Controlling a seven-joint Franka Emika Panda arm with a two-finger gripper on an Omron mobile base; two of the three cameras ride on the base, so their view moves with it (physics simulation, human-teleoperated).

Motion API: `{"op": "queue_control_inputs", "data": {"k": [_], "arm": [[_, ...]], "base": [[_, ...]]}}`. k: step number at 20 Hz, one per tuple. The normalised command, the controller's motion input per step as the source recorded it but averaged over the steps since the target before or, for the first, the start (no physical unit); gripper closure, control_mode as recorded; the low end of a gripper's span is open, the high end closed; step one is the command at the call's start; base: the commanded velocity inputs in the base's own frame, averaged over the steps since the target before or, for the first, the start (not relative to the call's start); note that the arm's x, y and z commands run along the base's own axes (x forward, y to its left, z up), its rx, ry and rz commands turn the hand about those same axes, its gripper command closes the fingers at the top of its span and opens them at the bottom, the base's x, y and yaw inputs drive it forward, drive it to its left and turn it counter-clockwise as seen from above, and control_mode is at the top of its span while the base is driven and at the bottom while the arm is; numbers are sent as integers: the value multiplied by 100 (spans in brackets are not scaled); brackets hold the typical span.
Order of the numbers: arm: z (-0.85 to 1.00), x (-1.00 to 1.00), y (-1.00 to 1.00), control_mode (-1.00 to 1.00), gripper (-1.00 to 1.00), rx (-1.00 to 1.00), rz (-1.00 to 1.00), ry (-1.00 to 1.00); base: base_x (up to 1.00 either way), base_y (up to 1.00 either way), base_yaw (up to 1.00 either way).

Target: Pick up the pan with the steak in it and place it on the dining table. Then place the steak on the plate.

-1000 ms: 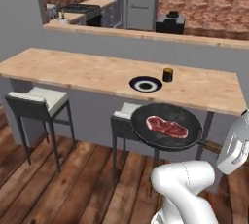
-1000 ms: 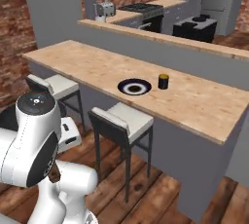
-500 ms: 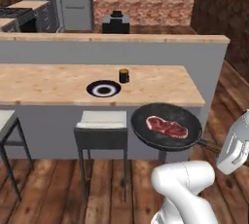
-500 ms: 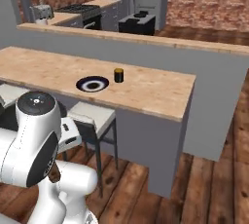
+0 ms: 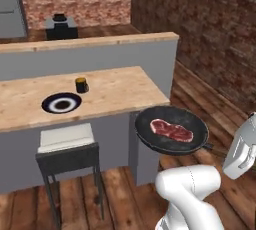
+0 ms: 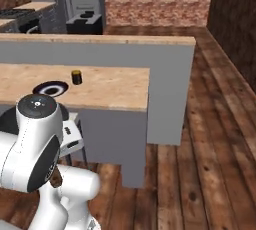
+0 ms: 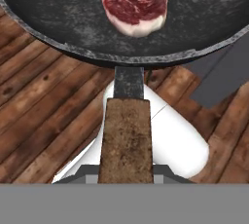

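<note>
The left base view looks forward and down from behind the arm, toward the right end of the dining table (image 5: 115,94) and the brick wall (image 5: 200,39) beyond it. The right base view faces the same end from the other side, farther back, with more floor (image 6: 210,144) in frame. Both views share the plate (image 5: 61,104) and the dark cup (image 5: 81,85), which stand near each other on the table. The hand view looks closely along the handle (image 7: 126,140) into the pan (image 7: 73,18), toward the steak (image 7: 135,1).

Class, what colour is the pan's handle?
Brown, a wood-like grain; the handle of the pan shows best in the hand view.
</note>
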Motion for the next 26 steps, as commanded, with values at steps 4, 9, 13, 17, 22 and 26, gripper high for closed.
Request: {"op": "queue_control_inputs", "data": {"k": [4,9,13,17,22,26], "arm": [[0,0,0,100,100,0,0,0],[0,0,0,100,100,0,0,0],[0,0,0,100,100,0,0,0],[0,0,0,100,100,0,0,0],[0,0,0,100,100,0,0,0],[0,0,0,100,100,0,0,0]], "base": [[0,0,-50],[0,0,-49],[-6,-1,-32],[0,0,-2],[0,42,0],[-1,97,2]]}}
